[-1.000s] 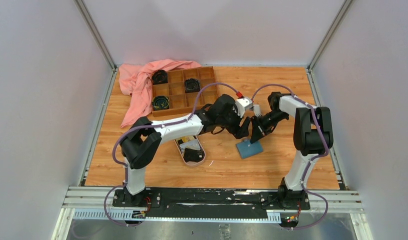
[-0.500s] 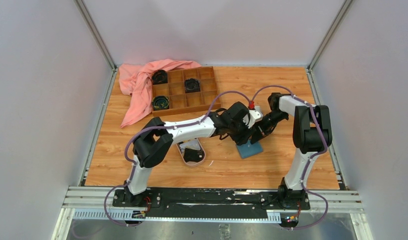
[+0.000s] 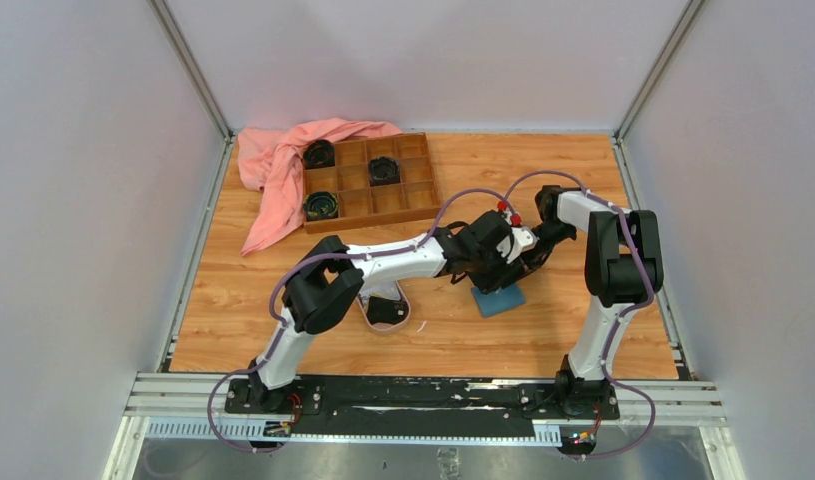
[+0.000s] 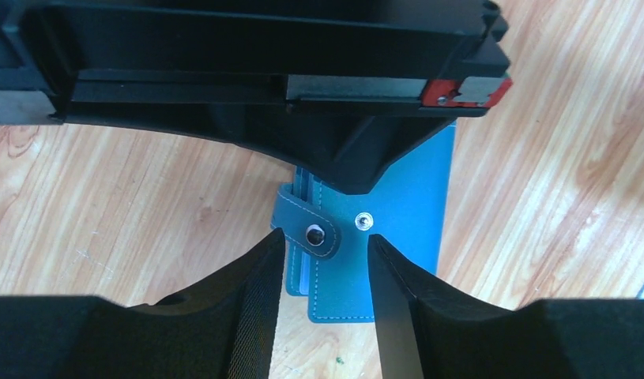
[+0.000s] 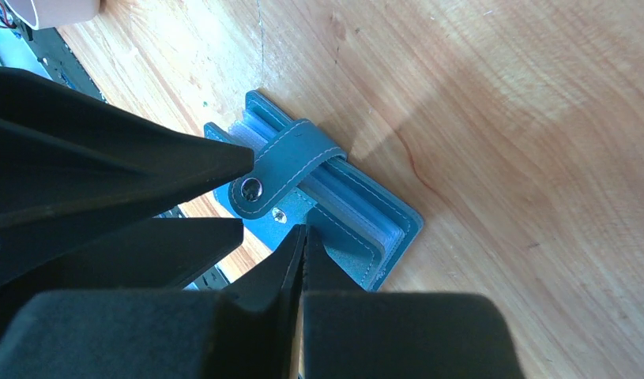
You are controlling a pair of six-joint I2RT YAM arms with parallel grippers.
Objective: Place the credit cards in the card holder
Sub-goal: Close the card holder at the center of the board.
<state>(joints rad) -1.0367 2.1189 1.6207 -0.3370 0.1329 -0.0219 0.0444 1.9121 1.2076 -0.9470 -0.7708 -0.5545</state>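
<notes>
Left pincer (image 4: 325, 241), fingers apart, straddles the snap tab (image 4: 309, 223) of the card holder (image 4: 417, 181), which lies folded on the desk (image 4: 105, 205), long axis about 2 to 8. From about 2 o'clock the right pincer (image 5: 303, 233), pressed together, seems to rest on the cover, a contact only the right wrist view shows.

Wooden table (image 3: 463, 345) with pink cloth (image 3: 273, 170), compartment tray (image 3: 355, 205), oval dish (image 3: 388, 330), blue card holder (image 3: 500, 299)
</notes>
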